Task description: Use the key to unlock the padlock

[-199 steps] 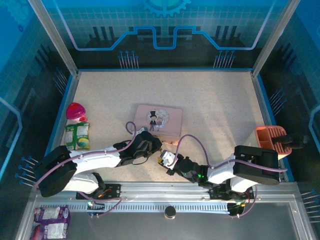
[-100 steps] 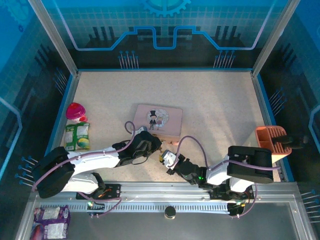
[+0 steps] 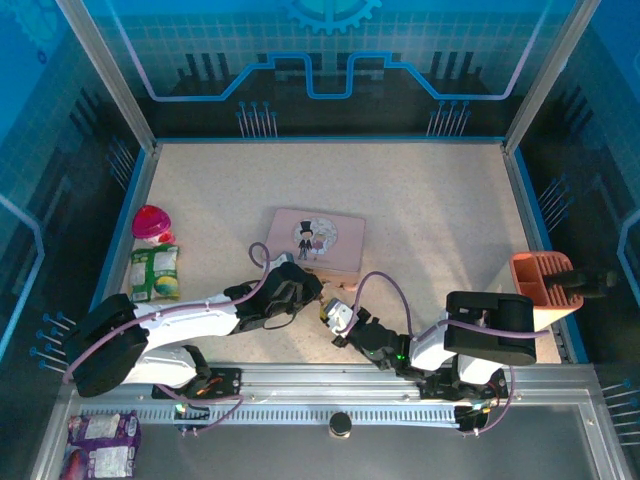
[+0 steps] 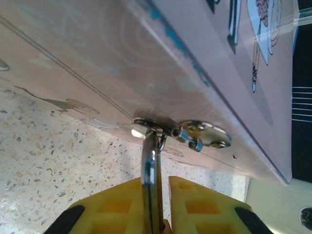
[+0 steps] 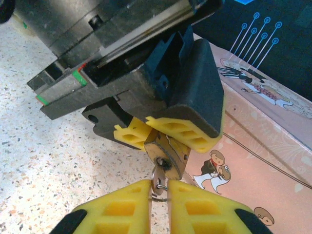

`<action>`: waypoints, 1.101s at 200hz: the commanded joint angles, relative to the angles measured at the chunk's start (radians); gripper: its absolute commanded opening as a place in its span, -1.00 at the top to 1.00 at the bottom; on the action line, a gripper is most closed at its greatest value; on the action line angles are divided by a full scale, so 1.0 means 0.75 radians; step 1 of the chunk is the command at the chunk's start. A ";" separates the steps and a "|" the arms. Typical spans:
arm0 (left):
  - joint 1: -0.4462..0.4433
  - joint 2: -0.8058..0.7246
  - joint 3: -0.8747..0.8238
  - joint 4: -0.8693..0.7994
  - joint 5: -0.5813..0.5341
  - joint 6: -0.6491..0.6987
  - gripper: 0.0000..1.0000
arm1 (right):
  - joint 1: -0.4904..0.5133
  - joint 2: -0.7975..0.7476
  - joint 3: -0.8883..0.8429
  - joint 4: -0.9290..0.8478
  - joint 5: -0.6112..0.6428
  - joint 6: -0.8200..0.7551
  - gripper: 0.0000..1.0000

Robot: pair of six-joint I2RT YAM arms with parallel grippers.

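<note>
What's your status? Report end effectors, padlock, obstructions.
Left end effector shut on the padlock. Right end effector closing on the key, key at the keyhole. Pink tin close behind; nothing blocking the key.

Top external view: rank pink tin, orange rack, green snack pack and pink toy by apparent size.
Largest to smallest:
1. pink tin
2. orange rack
3. green snack pack, close to the rack, so 2 and 3 are a tentative call
4. pink toy
</note>
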 commanded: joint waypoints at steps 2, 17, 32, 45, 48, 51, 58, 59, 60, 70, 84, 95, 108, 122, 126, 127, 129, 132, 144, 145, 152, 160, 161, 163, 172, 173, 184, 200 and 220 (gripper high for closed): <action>-0.029 -0.025 0.053 0.079 -0.017 0.006 0.83 | 0.021 0.030 0.021 0.083 0.033 -0.011 0.67; -0.043 -0.015 0.066 0.078 -0.017 0.009 0.83 | 0.022 0.042 0.028 0.092 0.032 -0.011 0.67; -0.050 -0.005 0.067 0.084 -0.015 0.002 0.83 | 0.023 0.053 0.030 0.096 0.038 -0.013 0.70; -0.058 -0.004 0.063 0.101 -0.014 -0.007 0.84 | 0.025 0.059 0.027 0.103 0.054 -0.013 0.74; -0.060 -0.004 0.062 0.102 -0.014 -0.008 0.84 | 0.026 0.061 0.026 0.108 0.059 -0.013 0.75; -0.065 -0.002 0.061 0.108 -0.017 -0.011 0.84 | 0.028 0.062 0.024 0.114 0.061 -0.013 0.76; -0.076 -0.003 0.060 0.118 -0.023 -0.015 0.84 | 0.031 0.065 0.021 0.128 0.068 -0.016 0.78; -0.078 -0.003 0.061 0.119 -0.024 -0.015 0.84 | 0.031 0.065 0.020 0.129 0.069 -0.016 0.78; -0.080 -0.003 0.062 0.119 -0.025 -0.015 0.84 | 0.031 0.065 0.020 0.130 0.071 -0.017 0.79; -0.098 0.003 0.076 0.110 -0.029 -0.017 0.84 | 0.037 0.070 0.026 0.131 0.091 -0.026 0.79; -0.120 0.004 0.081 0.102 -0.038 -0.034 0.84 | 0.051 0.079 0.041 0.129 0.124 -0.045 0.80; -0.137 0.005 0.079 0.103 -0.052 -0.048 0.84 | 0.067 0.090 0.054 0.133 0.170 -0.068 0.81; -0.152 0.004 0.089 0.073 -0.065 -0.058 0.84 | 0.081 0.110 0.067 0.161 0.233 -0.095 0.82; -0.162 0.010 0.095 0.055 -0.069 -0.069 0.84 | 0.101 0.140 0.084 0.203 0.307 -0.141 0.84; -0.164 0.012 0.098 0.054 -0.069 -0.070 0.84 | 0.106 0.151 0.089 0.217 0.325 -0.158 0.84; -0.166 0.013 0.098 0.054 -0.069 -0.073 0.84 | 0.109 0.153 0.091 0.221 0.331 -0.162 0.84; -0.166 0.014 0.100 0.052 -0.067 -0.074 0.84 | 0.110 0.158 0.095 0.228 0.341 -0.169 0.84; -0.169 0.016 0.103 0.048 -0.067 -0.075 0.84 | 0.114 0.165 0.100 0.241 0.355 -0.179 0.84; -0.175 0.031 0.114 0.041 -0.060 -0.075 0.85 | 0.122 0.183 0.118 0.248 0.390 -0.206 0.85; -0.174 0.032 0.115 0.041 -0.061 -0.075 0.85 | 0.122 0.184 0.120 0.249 0.392 -0.206 0.85; -0.178 0.038 0.117 0.043 -0.057 -0.076 0.86 | 0.120 0.186 0.125 0.248 0.390 -0.191 0.86; -0.179 0.048 0.114 0.057 -0.055 -0.079 0.86 | 0.110 0.181 0.122 0.245 0.376 -0.146 0.87; -0.179 0.050 0.114 0.058 -0.055 -0.081 0.86 | 0.110 0.178 0.120 0.245 0.373 -0.139 0.87; -0.180 0.050 0.113 0.061 -0.055 -0.082 0.86 | 0.106 0.174 0.118 0.244 0.367 -0.124 0.88; -0.183 0.056 0.111 0.070 -0.051 -0.088 0.86 | 0.092 0.153 0.107 0.214 0.329 -0.065 0.89; -0.183 0.057 0.111 0.070 -0.051 -0.089 0.87 | 0.092 0.150 0.108 0.208 0.327 -0.056 0.89; -0.183 0.061 0.108 0.074 -0.049 -0.091 0.87 | 0.081 0.101 0.118 0.097 0.314 0.013 0.90; -0.183 0.058 0.097 0.083 -0.055 -0.097 0.87 | 0.058 0.019 0.135 -0.072 0.273 0.130 0.92; -0.183 0.047 0.087 0.086 -0.071 -0.093 0.88 | -0.003 -0.079 0.127 -0.221 0.168 0.338 0.94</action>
